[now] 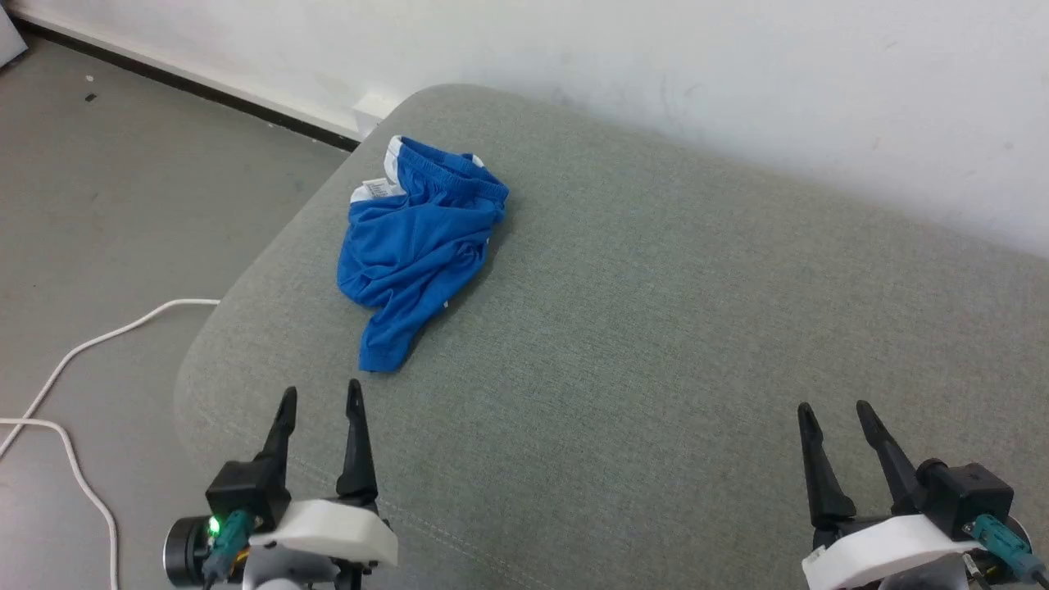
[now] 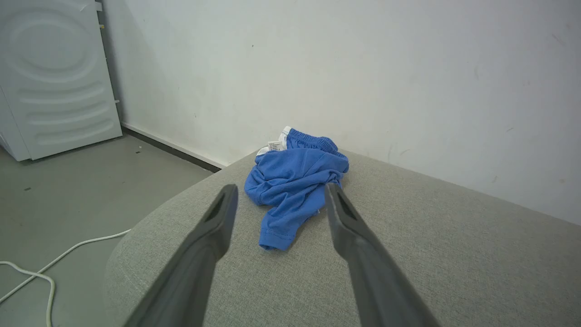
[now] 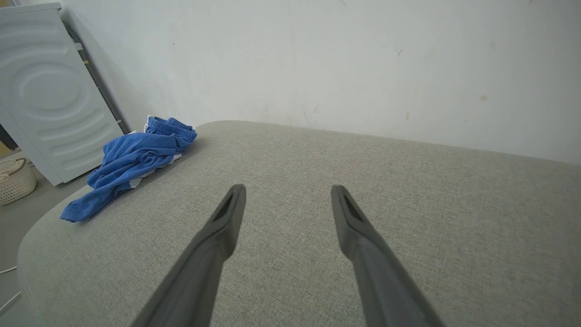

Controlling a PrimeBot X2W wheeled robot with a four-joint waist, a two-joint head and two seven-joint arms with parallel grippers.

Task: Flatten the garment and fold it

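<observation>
We face a plain white wall (image 1: 737,82), lightly scuffed, that meets a grey floor (image 1: 106,205) along a dark skirting (image 1: 205,90). Before it we see a wide worktop (image 1: 656,369) padded in grey-green woven fabric, with a rounded corner. On the floor to our left a white cable (image 1: 82,348) loops, and farther off stand a white ribbed appliance (image 2: 54,77) and a pale woven basket (image 3: 16,179).

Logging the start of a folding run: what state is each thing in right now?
blue shorts: crumpled in a heap, unfolded, on the grey cushion near its far left corner.
left gripper: open, empty, short of the shorts.
right gripper: open, empty, over bare cushion.
white cable: lying loose on the floor.
</observation>
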